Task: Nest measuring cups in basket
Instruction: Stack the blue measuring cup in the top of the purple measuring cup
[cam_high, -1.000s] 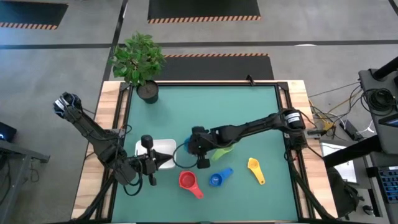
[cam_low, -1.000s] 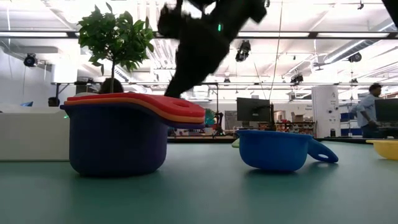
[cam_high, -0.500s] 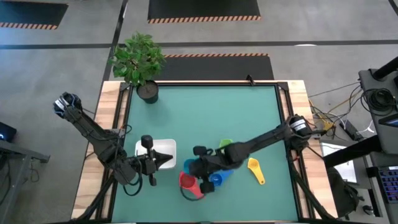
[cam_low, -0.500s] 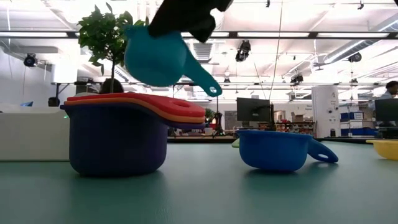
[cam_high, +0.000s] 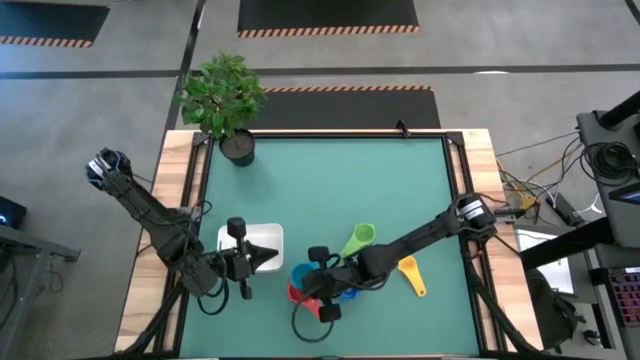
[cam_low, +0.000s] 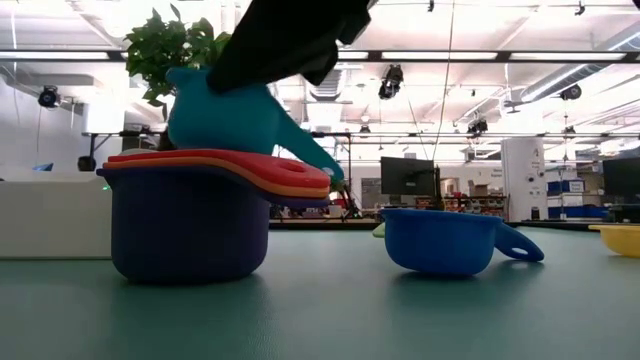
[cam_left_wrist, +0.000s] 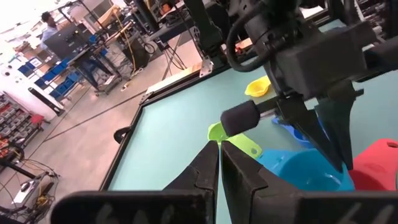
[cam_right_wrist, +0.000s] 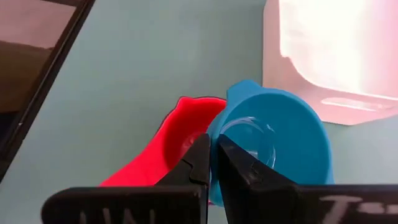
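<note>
Now the right gripper (cam_right_wrist: 211, 163), clamped on the light blue cup (cam_low: 222, 112), has dropped it onto the red cup (cam_right_wrist: 180, 140) beside the basket (cam_high: 262, 237); nesting's close. Left gripper (cam_left_wrist: 219, 163) waits, pinched shut.

No readable text, labels or numbers anywhere except a few cut-off letters on the gripper fingers

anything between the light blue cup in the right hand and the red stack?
Nothing visible. The right hand holds the light blue cup tilted just above the red cup that tops the stack; the red bowl is open under it in the right wrist view.
</note>
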